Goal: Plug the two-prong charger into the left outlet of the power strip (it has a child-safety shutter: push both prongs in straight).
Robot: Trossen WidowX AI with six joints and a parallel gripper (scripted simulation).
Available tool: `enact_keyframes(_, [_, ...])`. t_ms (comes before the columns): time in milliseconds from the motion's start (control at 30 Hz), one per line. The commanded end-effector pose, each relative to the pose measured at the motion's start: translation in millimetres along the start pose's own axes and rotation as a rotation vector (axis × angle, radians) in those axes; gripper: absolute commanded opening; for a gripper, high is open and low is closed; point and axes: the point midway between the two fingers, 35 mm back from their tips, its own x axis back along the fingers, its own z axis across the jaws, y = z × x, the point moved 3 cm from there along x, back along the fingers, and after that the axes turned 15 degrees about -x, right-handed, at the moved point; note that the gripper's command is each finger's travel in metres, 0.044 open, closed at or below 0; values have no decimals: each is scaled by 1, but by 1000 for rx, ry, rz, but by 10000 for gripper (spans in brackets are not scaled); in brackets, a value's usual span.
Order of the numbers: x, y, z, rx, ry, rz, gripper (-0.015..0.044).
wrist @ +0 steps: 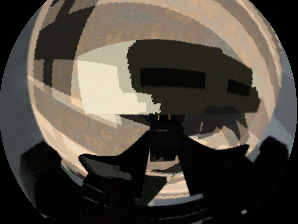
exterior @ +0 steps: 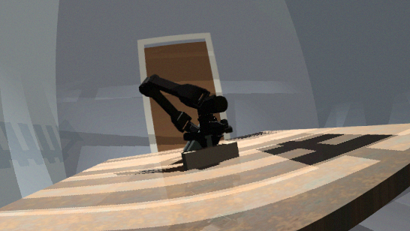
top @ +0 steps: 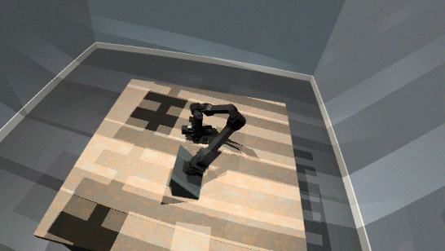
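My gripper (top: 198, 132) (exterior: 209, 140) (wrist: 161, 132) is shut on the black charger (wrist: 165, 136). Two yellow prongs (wrist: 169, 118) point from it toward the power strip (exterior: 211, 157) (wrist: 97, 87). The strip is pale where lit, with a dark shadow across most of its top. Its wide dark left outlet (wrist: 172, 78) and a smaller-looking right outlet (wrist: 238, 87) show in the wrist view. There the prong tips appear at the strip's lower edge, below the left outlet, not in it. Whether they touch the strip, I cannot tell. The charger is too dark to make out in the top and exterior views.
The arm's base stands by a tilted teal-grey wedge (top: 178, 173) on the striped wooden table (top: 261, 183) (exterior: 124, 199). The elbow (top: 237, 119) (exterior: 148, 85) is raised to one side. Dark shadow patches cross the tabletop. A brown door (exterior: 176, 64) is on the wall behind.
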Motion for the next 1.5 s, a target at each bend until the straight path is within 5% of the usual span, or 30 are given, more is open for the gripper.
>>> enact_keyframes(0, [1,1,0,0,-3,-2,0])
enact_keyframes(1467, [2,10,2,0,-2,-2,0])
